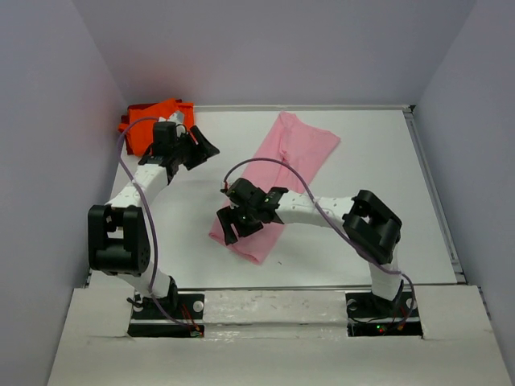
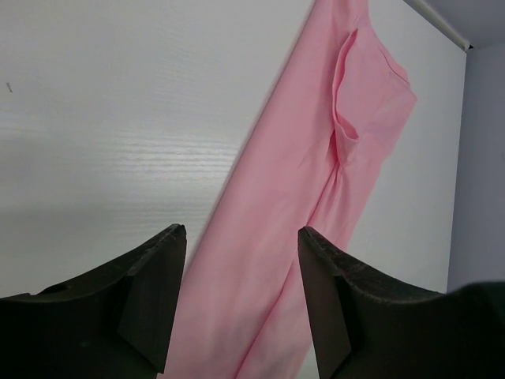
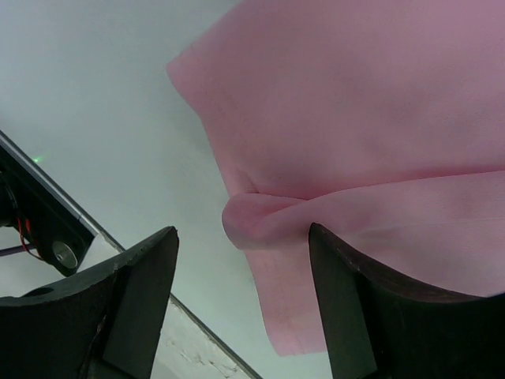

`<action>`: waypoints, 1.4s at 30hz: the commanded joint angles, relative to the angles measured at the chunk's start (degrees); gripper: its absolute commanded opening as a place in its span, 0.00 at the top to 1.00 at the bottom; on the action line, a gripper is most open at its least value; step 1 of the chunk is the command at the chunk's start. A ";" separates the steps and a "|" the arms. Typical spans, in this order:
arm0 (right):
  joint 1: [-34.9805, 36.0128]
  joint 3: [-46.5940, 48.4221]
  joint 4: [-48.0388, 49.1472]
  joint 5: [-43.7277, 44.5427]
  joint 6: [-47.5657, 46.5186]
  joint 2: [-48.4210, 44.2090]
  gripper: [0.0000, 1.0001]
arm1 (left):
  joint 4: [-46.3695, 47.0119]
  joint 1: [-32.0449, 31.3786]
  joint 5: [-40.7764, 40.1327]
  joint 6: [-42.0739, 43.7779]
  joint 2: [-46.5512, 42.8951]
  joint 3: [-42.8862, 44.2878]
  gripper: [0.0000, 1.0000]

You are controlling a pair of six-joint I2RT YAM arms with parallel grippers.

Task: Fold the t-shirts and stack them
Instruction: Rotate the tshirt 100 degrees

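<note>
the left claw (image 1: 201,149) hangs spread and empty above the white bench (image 1: 378,185). the pink t-shirt (image 1: 294,153) lies flat just ahead of its fingertips as a long folded strip. the orange t-shirt (image 1: 149,122) sits bunched behind that claw, at the bench's far corner. the right claw (image 1: 233,223) is spread too, pinching nothing, over the near end of the pink strip, with a rolled edge of cloth below the gap between its fingers (image 3: 134,292).
</note>
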 commanded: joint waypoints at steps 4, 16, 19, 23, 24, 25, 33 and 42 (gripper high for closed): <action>0.78 -0.87 1.35 1.38 2.04 2.14 0.28 | 0.59 0.40 -0.63 1.03 -2.46 1.22 0.33; 0.78 -16.24 4.86 1.82 5.12 -3.12 0.28 | -0.56 0.40 -2.83 1.99 -3.07 1.66 0.33; 0.78 -20.90 4.78 3.23 6.00 -5.59 0.28 | -0.64 0.49 -2.83 2.00 -2.72 1.75 0.33; 0.78 -25.57 3.82 4.19 7.05 -10.94 0.28 | -0.56 0.49 -2.66 1.99 -2.37 1.66 0.33; 0.78 -26.36 3.46 4.46 7.23 -11.74 0.28 | -0.64 0.40 -2.74 1.99 -2.46 1.75 0.33; 0.78 -27.84 2.94 4.98 7.32 -12.53 0.28 | -0.64 0.40 -2.66 1.91 -2.28 1.66 0.33; 0.78 -33.92 -4.53 13.94 9.16 -18.59 0.28 | -0.21 0.31 -2.13 1.64 -1.76 0.96 0.33; 0.78 -42.79 -6.91 14.74 17.15 -28.35 0.27 | 0.50 0.05 -0.02 0.85 -0.26 0.69 0.33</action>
